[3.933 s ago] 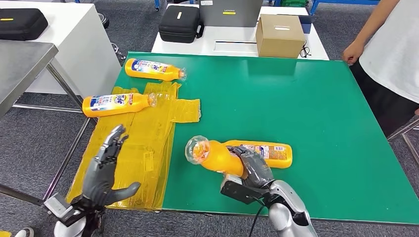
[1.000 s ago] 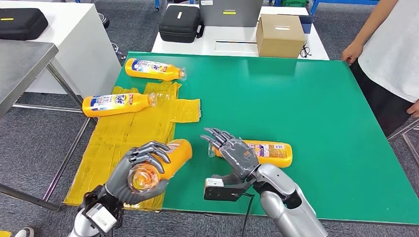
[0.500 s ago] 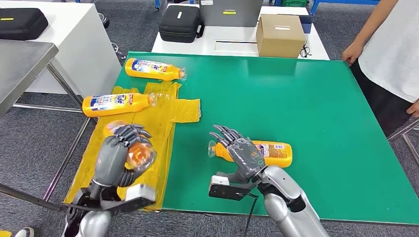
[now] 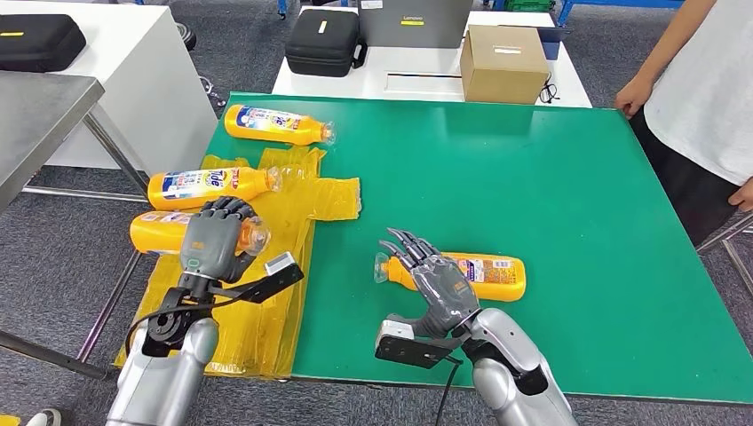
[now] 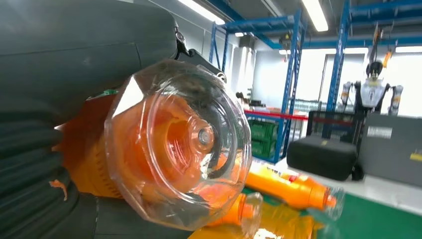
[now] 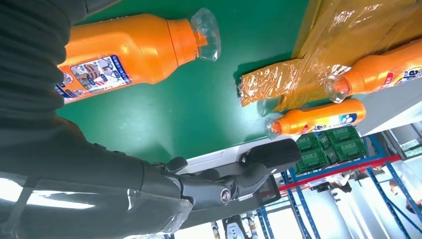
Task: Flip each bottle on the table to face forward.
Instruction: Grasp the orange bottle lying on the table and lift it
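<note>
The left robot hand (image 4: 216,241) grips a bottle (image 4: 164,232) by its neck over the yellow plastic sheet (image 4: 266,232) at the table's (image 4: 533,177) left edge, the body running out toward 9 o'clock. The right robot hand (image 4: 435,282) hovers with fingers spread and holds nothing. The back-label bottle (image 4: 484,273) lies just beyond it at 1 o'clock, long axis from 3 to 9 o'clock, cap toward 9. The right robot hand is plainly the nearer one for that flip.

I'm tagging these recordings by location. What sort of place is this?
Likely a robotics lab or industrial test hall: blue steel racking, another humanoid robot standing behind, black equipment cases, and a green work table.
</note>
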### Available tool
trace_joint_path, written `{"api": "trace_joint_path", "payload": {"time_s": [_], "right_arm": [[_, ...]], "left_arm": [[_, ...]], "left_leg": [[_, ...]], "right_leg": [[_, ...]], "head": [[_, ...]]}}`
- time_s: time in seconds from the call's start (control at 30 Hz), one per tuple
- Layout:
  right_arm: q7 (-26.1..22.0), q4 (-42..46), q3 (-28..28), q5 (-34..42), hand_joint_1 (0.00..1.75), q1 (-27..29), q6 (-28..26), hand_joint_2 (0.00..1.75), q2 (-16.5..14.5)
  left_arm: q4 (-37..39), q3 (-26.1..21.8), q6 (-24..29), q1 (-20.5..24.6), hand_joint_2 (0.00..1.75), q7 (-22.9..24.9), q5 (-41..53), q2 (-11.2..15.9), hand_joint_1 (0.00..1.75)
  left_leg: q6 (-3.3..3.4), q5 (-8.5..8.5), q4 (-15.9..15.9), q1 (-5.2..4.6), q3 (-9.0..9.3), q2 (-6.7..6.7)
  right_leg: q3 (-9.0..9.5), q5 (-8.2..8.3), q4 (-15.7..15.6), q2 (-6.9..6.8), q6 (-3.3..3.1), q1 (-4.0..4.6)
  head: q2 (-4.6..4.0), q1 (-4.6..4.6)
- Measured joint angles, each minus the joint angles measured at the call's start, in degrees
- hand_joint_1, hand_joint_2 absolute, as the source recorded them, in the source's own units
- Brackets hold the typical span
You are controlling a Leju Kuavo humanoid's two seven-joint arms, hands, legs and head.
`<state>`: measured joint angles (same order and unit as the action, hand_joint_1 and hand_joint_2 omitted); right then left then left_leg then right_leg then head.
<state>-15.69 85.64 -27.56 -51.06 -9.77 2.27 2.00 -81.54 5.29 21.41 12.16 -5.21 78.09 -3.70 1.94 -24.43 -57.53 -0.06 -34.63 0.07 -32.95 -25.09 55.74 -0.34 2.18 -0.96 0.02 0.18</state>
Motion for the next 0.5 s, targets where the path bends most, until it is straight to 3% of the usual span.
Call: {"api": "trace_joint_path", "payload": {"time_s": [0.1, 0.13, 0.23, 0.27, 0.5], "right_arm": [[-0.03, 0.0, 0.01, -0.01, 0.0, 0.07, 0.02, 1.75, -0.24], [-0.04, 0.0, 0.01, 0.0, 0.0, 0.08, 0.03, 1.75, -0.33], [-0.11, 0.0, -0.02, -0.03, 0.0, 0.26, 0.05, 1.75, -0.6], [-0.13, 0.0, -0.03, -0.05, 0.0, 0.37, 0.06, 1.75, -0.68], [-0.04, 0.0, -0.11, -0.48, 0.0, 0.81, 0.08, 1.75, -0.97]], "left_arm": [[6.02, -0.04, -0.15, 4.05, 1.75, 0.39, 0.99, 0.08, 1.75], [8.29, -0.04, -0.12, 5.5, 1.75, 0.66, 1.37, 0.1, 1.57], [15.21, -0.05, 0.23, 10.08, 1.75, 1.36, 2.15, 0.17, 0.26], [17.58, -0.06, 0.48, 11.56, 1.75, 1.33, 2.09, 0.2, 0.0], [28.56, -0.6, 3.73, 16.8, 1.75, -4.3, -2.98, 0.51, 0.0]], "left_leg": [[0.0, 0.0, 0.0, 0.0, -0.01, 0.0], [0.0, 0.0, 0.0, 0.0, -0.01, 0.0], [0.0, 0.01, 0.0, 0.0, -0.01, -0.01], [0.0, 0.01, 0.0, 0.01, -0.01, -0.01], [-0.01, 0.01, 0.0, 0.01, -0.01, 0.01]], "right_leg": [[-0.01, 0.0, 0.0, 0.0, 0.0, 0.0], [-0.01, 0.0, 0.0, 0.0, 0.0, 0.0], [0.0, 0.0, 0.01, 0.0, 0.0, 0.01], [0.0, 0.0, 0.01, 0.0, 0.0, 0.01], [-0.01, 0.0, 0.03, 0.02, 0.0, 0.01]], "head": [[0.0, 0.0], [0.0, 0.0], [0.0, -0.01], [0.0, 0.0], [0.0, 0.0]]}}
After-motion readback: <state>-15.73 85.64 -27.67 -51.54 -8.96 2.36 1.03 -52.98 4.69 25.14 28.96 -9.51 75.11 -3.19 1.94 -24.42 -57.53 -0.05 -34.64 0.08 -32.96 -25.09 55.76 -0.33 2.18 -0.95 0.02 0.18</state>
